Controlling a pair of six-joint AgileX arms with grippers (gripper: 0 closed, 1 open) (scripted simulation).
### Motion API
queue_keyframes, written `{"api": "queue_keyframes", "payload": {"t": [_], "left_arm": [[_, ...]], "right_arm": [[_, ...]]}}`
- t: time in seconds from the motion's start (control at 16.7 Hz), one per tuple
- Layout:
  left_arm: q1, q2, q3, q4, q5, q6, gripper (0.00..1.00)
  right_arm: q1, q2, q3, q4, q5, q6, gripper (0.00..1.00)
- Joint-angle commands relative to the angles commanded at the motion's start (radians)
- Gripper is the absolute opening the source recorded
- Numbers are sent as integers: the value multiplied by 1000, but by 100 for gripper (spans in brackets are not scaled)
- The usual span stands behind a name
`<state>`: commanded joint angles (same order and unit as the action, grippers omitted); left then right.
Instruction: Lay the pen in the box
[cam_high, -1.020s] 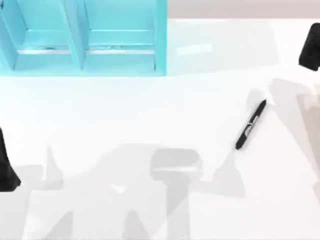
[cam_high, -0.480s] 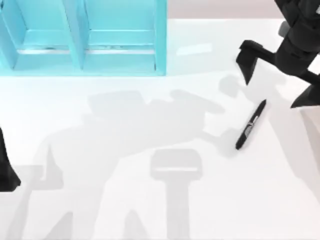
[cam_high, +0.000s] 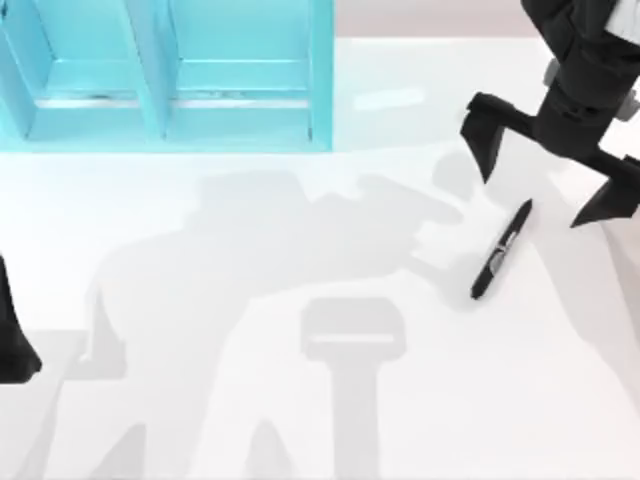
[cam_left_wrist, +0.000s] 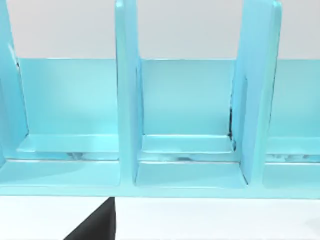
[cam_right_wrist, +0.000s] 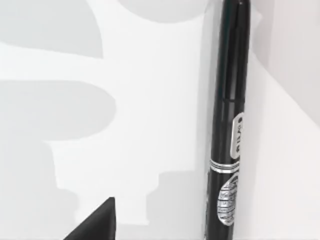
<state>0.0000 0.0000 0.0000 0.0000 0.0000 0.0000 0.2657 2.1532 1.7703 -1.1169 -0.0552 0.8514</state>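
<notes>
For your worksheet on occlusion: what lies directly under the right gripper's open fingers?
Under the open right gripper is bare white table with its shadow. The pen lies flat just beyond the fingertips, uncovered. Table beneath the gripper's body is hidden.

Turquoise box (cam_left_wrist: 187, 107) with upright dividers (cam_left_wrist: 127, 95) forming open compartments, standing on a white table (cam_left_wrist: 215, 220); a black gripper fingertip (cam_left_wrist: 97, 227) at the near edge

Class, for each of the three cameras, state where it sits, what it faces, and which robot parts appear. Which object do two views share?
Top view: overhead, looking down at the table; right pincer open above the pen; left arm parked at left edge.
Left wrist view: faces the blue box.
Right wrist view: looks down on the pen.
Shared: top and right wrist show the pen; top and left wrist the box.
</notes>
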Motion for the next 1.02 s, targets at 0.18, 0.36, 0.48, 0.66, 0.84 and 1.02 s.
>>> {"api": "queue_keyframes", "payload": {"t": [0.18, 0.36, 0.48, 0.66, 0.84, 1.02], "left_arm": [[0, 0, 0, 0, 0, 0, 100], [0, 0, 0, 0, 0, 0, 100], [0, 0, 0, 0, 0, 0, 100], [0, 0, 0, 0, 0, 0, 100], [0, 0, 0, 0, 0, 0, 100], [0, 0, 0, 0, 0, 0, 100]], "right_arm": [[5, 24, -25, 39, 1, 1, 100], [11, 75, -82, 161, 1, 8, 100], [16, 115, -127, 253, 2, 13, 100], [20, 148, -166, 314, 3, 18, 100], [20, 148, -166, 314, 3, 18, 100], [20, 148, -166, 314, 3, 18, 77]]}}
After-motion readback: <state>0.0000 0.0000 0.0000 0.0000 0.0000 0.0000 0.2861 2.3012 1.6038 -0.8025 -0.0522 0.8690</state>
